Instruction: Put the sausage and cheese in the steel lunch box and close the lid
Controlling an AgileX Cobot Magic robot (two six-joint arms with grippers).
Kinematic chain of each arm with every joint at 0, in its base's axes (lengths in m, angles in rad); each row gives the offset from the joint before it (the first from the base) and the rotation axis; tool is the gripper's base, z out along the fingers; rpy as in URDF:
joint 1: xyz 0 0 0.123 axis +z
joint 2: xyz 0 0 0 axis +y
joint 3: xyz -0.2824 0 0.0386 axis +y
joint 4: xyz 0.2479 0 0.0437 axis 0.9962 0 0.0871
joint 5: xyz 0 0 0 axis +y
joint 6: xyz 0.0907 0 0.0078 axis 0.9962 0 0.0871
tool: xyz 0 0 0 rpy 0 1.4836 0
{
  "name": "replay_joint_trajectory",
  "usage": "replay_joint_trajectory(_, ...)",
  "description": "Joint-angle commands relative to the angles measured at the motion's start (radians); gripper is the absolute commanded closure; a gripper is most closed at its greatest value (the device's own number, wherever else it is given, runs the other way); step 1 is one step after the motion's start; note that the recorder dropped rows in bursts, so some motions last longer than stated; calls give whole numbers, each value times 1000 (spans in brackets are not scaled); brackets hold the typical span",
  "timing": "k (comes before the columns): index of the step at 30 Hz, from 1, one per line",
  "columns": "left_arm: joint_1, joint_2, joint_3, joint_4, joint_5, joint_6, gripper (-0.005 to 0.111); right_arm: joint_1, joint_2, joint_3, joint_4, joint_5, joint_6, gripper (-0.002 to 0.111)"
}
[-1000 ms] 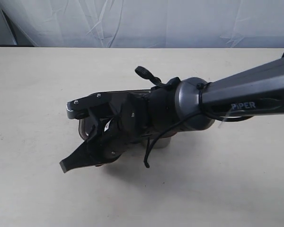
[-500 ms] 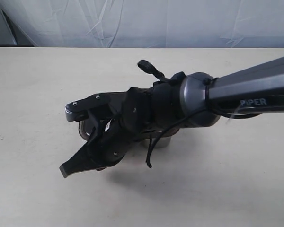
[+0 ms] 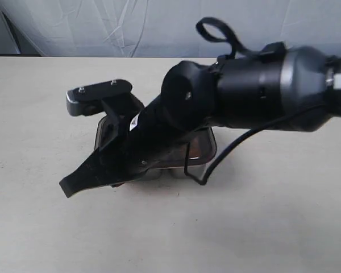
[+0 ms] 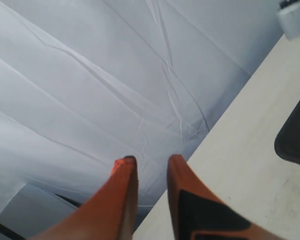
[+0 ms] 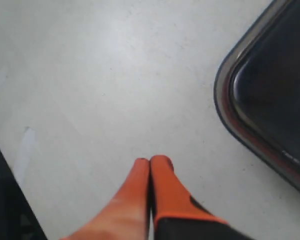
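Steel lunch box (image 3: 159, 172) sits mid-tabletop (image 3: 45, 227) with the lid (image 3: 203, 143) on top of it. The dark smoky lid covers the tray, and only a strip of steel shows under the rim on the 6 o'clock side. Can't tell if the lid is fully seated because the right arm (image 3: 256, 91) blocks most of it. Contents are hidden under lid and arm.

Right arm comes in from 3 o'clock and runs across over the box. Right claw (image 3: 68, 186) points toward 8 o'clock, tip past the box's 8 o'clock corner, over bare tabletop. In the right wrist view its orange fingers (image 5: 162, 185) are pressed together tip to tip, no gap, nothing gripped. One rounded lid corner lies near the tips, apart from them. The tips don't touch the tabletop.

Left claw (image 4: 151, 162), in the left wrist view: fingers parted by a narrow gap, nothing between them. It's aimed at the wrinkled white backdrop (image 4: 90, 75) beyond the tabletop edge. Dark shape (image 4: 296, 135) over the tabletop in that view, can't identify it.
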Motion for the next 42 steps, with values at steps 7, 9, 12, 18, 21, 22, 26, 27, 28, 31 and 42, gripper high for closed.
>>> replay_joint_trajectory(7,-4,135,-4,-106,7,-7,89,-266,-123,1,-346,115,196,108)
replay_joint_trajectory(9,-4,192,-24,-131,7,9,94,-322,-113,1,-382,142,188,108)
replay_joint_trajectory(12,-4,291,-72,-220,7,64,105,-374,-111,1,-386,135,150,108)
replay_joint_trajectory(18,-4,548,-196,-629,198,384,107,-384,-92,1,-386,104,87,108)
replay_joint_trajectory(21,-4,688,-249,-837,353,659,107,-384,-77,1,-386,117,81,108)
replay_joint_trajectory(22,-4,737,-265,-881,384,683,107,-384,-73,1,-386,128,81,108)
replay_joint_trajectory(26,-4,913,-316,-914,387,682,107,-384,-51,3,-386,188,54,109)
replay_joint_trajectory(27,-4,955,-320,-914,402,682,107,-384,-47,3,-386,199,46,109)
replay_joint_trajectory(28,-4,995,-328,-914,428,682,107,-384,-39,3,-386,203,42,109)
replay_joint_trajectory(31,-4,1091,-338,-914,501,682,107,-384,-16,3,-377,195,42,109)
replay_joint_trajectory(42,-4,1391,-350,-924,597,682,107,-382,105,3,-253,182,-26,109)
